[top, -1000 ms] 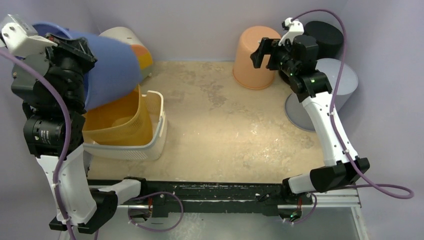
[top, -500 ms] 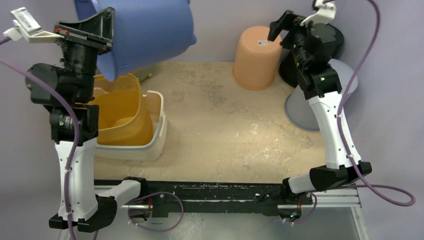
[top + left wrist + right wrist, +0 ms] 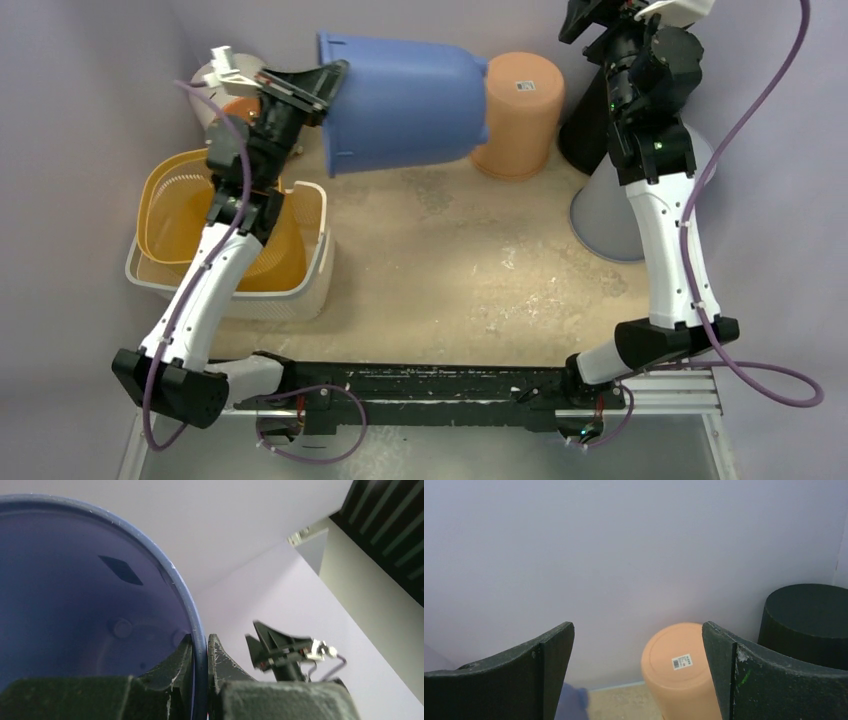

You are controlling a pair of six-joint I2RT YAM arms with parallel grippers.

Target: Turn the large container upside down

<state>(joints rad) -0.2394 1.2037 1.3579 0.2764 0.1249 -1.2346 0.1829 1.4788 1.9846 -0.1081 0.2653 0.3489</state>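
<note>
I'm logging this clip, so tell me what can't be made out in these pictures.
Top view: right pincer cut off by the upper edge.
Top view: black bin mostly behind the right arm.
Top view: blue bucket interior hidden by its own wall.

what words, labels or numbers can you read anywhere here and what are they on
No text is readable in any view.
On the upturned base of the orange bucket: a white sticker with dark print, too small to read.
Inside the blue bucket: a dark diamond patch, no writing visible on it.
</note>
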